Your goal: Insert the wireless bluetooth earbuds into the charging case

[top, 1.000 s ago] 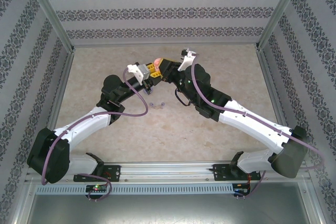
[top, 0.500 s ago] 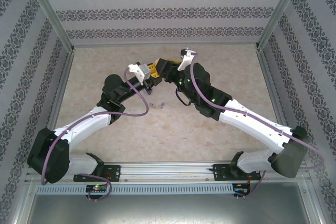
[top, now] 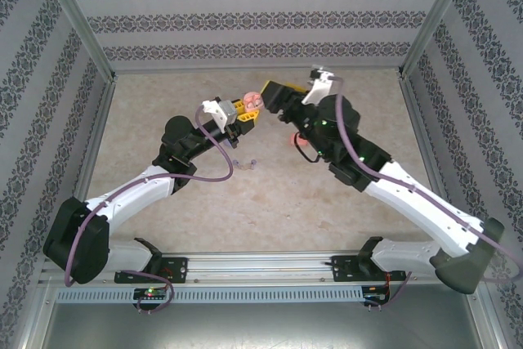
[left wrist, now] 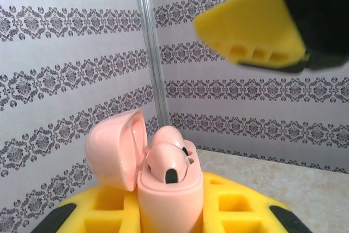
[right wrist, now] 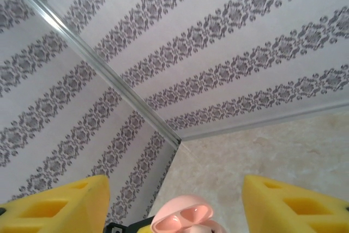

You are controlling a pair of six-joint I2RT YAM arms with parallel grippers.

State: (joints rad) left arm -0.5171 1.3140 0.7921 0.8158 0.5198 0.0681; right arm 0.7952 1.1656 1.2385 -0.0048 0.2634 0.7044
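The left arm [top: 135,190] and the right arm [top: 417,202] each have long white parts and round black joints [top: 178,138]. A thin purple cable [top: 228,163] runs along each arm. Small green lights [top: 324,124] glow on the right arm. The left end effector [top: 248,110] and the right end effector [top: 272,93] have yellow fingers [left wrist: 256,31] with square holes in them. A white block [top: 216,108] sits behind each one.
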